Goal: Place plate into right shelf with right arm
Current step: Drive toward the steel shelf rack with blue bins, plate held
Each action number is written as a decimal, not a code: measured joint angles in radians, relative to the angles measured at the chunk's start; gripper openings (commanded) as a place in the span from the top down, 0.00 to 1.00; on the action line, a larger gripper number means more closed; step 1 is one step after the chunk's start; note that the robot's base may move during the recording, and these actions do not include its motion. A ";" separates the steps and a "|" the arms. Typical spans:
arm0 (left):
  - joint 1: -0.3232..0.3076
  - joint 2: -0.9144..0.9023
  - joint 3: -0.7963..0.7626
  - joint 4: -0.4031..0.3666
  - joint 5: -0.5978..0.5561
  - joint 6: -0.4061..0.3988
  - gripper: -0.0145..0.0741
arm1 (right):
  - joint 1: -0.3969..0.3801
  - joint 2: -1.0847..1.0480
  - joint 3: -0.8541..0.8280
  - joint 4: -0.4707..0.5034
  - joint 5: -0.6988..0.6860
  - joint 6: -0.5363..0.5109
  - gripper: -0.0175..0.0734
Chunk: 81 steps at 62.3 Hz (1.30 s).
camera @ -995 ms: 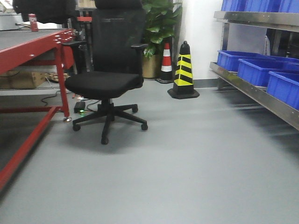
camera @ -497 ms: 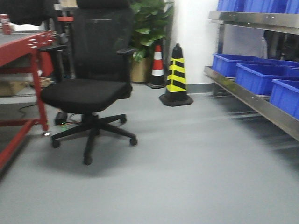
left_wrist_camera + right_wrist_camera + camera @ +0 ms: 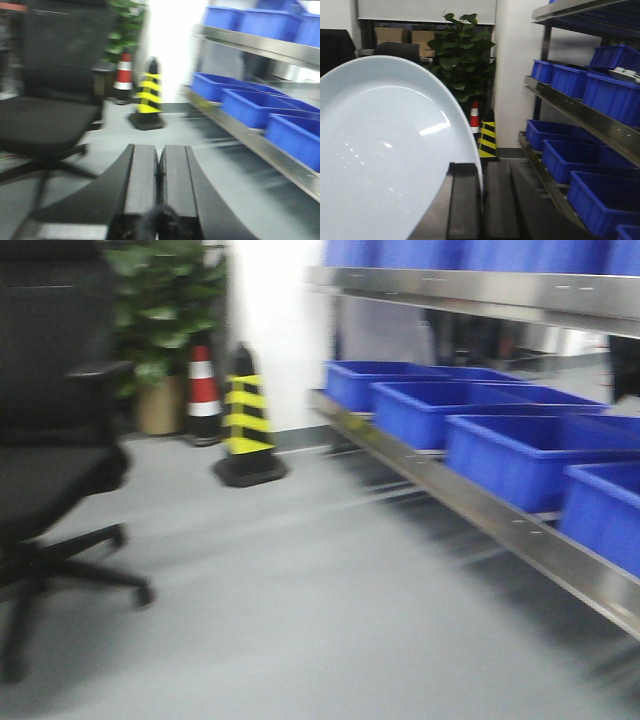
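Note:
In the right wrist view my right gripper (image 3: 482,172) is shut on the rim of a large pale blue-white plate (image 3: 385,155), which stands on edge and fills the left half of that view. The metal shelf (image 3: 470,502) with blue bins (image 3: 520,455) runs along the right in the front view; it also shows in the right wrist view (image 3: 570,107). In the left wrist view my left gripper (image 3: 158,155) is shut and empty, its jaws pressed together above the grey floor. Neither gripper shows in the front view.
A black office chair (image 3: 50,470) stands at the left. A yellow-black cone (image 3: 246,420) and a red-white cone (image 3: 203,395) stand by the white pillar, with a potted plant (image 3: 160,330) behind. The upper shelf level (image 3: 480,290) holds more blue bins.
The front view has swung to the right: the chair and cones slid left, the red table left the view, and the shelf with blue bins now fills the right half. The image is motion-blurred.

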 measured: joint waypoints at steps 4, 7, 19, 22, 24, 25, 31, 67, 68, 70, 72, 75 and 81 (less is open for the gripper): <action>0.000 0.000 0.000 0.000 0.000 0.000 0.89 | 0.000 0.000 0.000 0.000 0.000 0.000 0.75; 0.000 0.000 0.000 0.000 0.000 0.000 0.89 | 0.000 0.000 0.000 0.000 0.000 0.000 0.75; 0.000 0.000 0.000 0.000 0.000 0.000 0.89 | 0.000 0.000 0.000 0.000 0.000 0.000 0.75; 0.000 0.000 0.000 0.000 0.000 0.000 0.89 | 0.000 0.000 0.000 0.000 0.000 0.000 0.75; 0.000 0.000 0.000 0.000 0.000 0.000 0.89 | 0.000 0.000 0.000 0.000 0.000 0.000 0.75; 0.000 0.000 0.000 0.000 0.000 0.000 0.89 | 0.000 0.000 0.000 0.000 0.000 0.000 0.75; 0.000 0.000 0.000 0.000 0.000 0.000 0.89 | 0.000 0.000 0.000 0.000 0.002 0.000 0.75; 0.000 0.000 0.000 0.000 0.000 0.000 0.89 | 0.000 0.000 0.000 0.000 0.002 0.000 0.75; 0.000 0.000 0.000 0.000 0.000 0.000 0.89 | 0.000 0.000 0.000 0.000 0.002 0.000 0.75; 0.000 0.000 0.000 0.000 0.000 0.000 0.89 | 0.000 0.000 0.000 0.000 0.002 0.000 0.75; 0.000 0.000 0.000 0.000 0.000 0.000 0.89 | 0.000 0.000 0.000 0.000 0.002 0.000 0.75; 0.000 0.000 0.000 0.000 0.000 0.000 0.89 | 0.000 0.000 0.000 0.000 0.002 0.000 0.75; 0.000 0.000 0.000 0.000 0.000 0.000 0.89 | 0.000 0.000 0.000 0.000 0.002 0.000 0.75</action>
